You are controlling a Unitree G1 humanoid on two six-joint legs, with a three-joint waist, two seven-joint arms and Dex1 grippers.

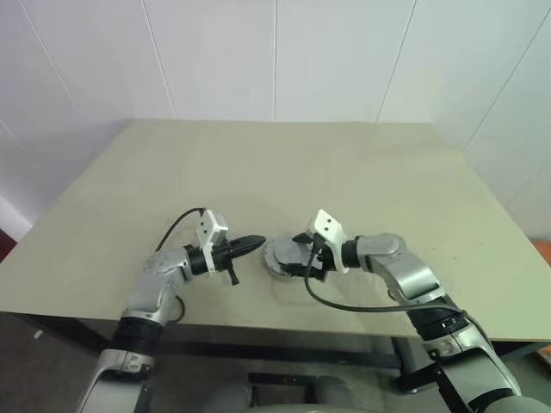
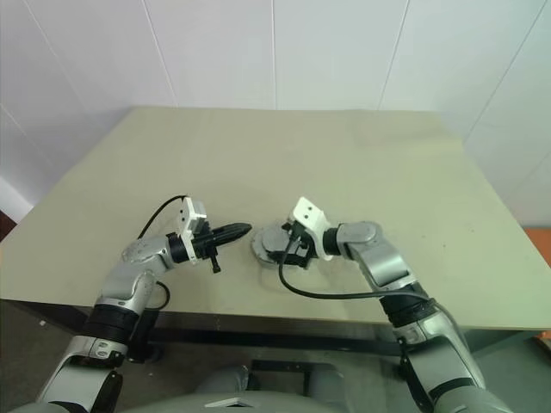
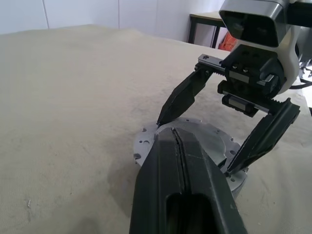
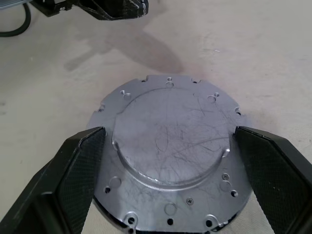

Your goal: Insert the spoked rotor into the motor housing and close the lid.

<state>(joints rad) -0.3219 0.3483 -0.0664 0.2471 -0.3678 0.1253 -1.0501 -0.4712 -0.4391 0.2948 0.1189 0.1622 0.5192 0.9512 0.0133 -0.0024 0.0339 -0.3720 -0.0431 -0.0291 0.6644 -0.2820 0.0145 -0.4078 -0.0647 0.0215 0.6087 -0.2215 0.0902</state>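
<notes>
A round grey metal disc [image 4: 170,146] with a raised, scratched centre and small holes round its rim lies flat near the table's front edge [image 1: 280,255]. I take it for the lid. A dark edge [image 4: 113,214] shows under it, and I cannot tell whether that is the motor housing. The spoked rotor is hidden or out of view. My right gripper [image 1: 297,255] is open, its fingers [image 3: 181,97] standing on either side of the disc over its rim. My left gripper [image 1: 255,243] is shut and empty, level, its tip just left of the disc.
The beige table [image 1: 344,172] reaches back to a white wall. Its front edge lies just below both grippers. A black cable [image 1: 344,304] from the right wrist loops over the table near that edge. Another table [image 3: 204,22] stands far behind.
</notes>
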